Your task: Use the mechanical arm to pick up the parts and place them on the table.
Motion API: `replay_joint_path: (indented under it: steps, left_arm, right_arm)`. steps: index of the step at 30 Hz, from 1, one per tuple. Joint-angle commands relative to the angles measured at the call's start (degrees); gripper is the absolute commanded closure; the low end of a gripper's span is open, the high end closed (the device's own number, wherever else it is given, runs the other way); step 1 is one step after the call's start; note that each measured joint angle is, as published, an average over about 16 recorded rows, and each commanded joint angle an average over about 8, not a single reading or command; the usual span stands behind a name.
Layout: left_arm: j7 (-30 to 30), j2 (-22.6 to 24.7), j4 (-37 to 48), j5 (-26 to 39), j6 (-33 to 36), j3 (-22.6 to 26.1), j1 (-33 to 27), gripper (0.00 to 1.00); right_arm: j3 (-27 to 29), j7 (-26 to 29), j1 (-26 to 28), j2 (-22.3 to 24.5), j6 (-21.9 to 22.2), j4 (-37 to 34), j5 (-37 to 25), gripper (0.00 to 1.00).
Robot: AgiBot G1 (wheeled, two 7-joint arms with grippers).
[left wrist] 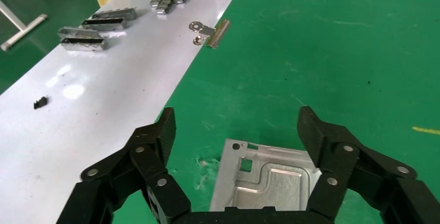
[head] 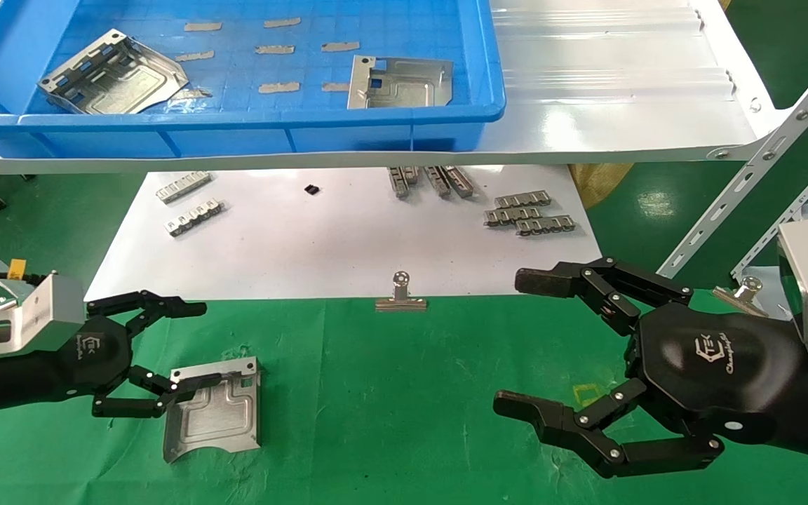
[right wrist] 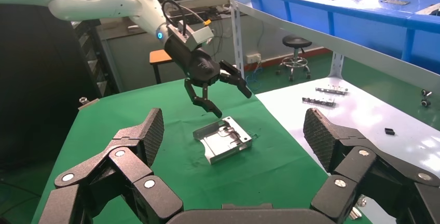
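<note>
my left gripper [head: 190, 344]: fingers wide, above part [head: 214, 410] | green table [head: 404, 421]: part lies near-left | white sheet [head: 292, 259], blue bin [head: 236, 112]: far | right gripper [head: 516, 344]: wide, empty

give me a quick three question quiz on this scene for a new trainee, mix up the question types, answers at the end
1. True or false: the left end effector is clamped shut on the plate on the green table.
2. How many silver plates lie in the blue bin?
3. The binder clip sits: A) in the bin, B) at the white sheet's near edge, C) under the right end effector.

Key: 1 false, it is open above the plate. 2 two. 3 B.
</note>
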Motion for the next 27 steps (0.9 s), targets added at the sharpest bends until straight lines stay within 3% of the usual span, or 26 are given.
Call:
replay_joint_path:
  steps: [1,27]
  left_arm:
    - [0.5,0.1,0.2,0.5,0.0,0.1,-0.4,0.00]
    - [-14.3,-3.0,-22.6,-4.1,-2.3,-11.2,9.7,0.00]
  right_arm:
    - [0.0,0.0,0.0,0.0,0.0,0.0,0.0,0.00]
    - [0.0,0.0,0.0,0.0,0.0,0.0,0.0,0.00]
